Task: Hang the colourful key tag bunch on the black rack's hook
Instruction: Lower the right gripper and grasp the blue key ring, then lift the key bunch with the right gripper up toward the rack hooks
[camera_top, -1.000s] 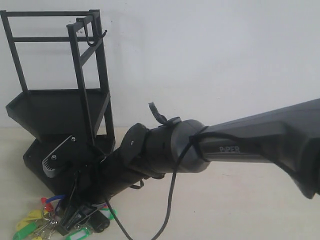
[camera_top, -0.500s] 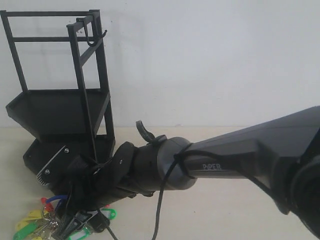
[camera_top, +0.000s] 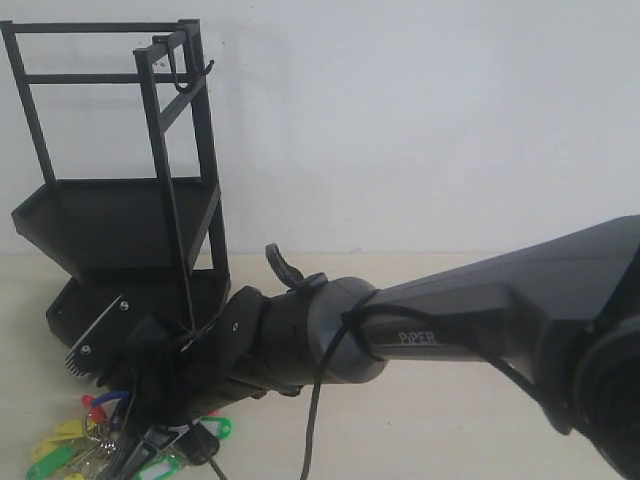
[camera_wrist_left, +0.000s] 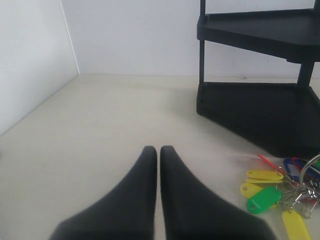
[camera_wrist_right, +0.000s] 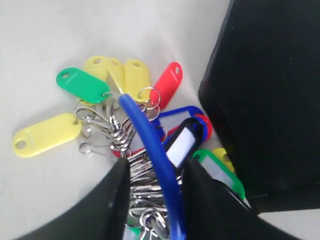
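Right gripper (camera_wrist_right: 155, 172) is straddling the colourful key tag bunch (camera_wrist_right: 127, 122) (black rack's (camera_top: 110, 215) six o'clock). Clamped or not — can't tell.

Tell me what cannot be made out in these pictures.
- Right wrist view: whether the right gripper clamps the blue loop between its fingers.
- Exterior view: that gripper's fingertips, lost against its own dark wrist; key tag bunch cut by the bottom edge.
- Left wrist view: the hook, beyond the top edge.
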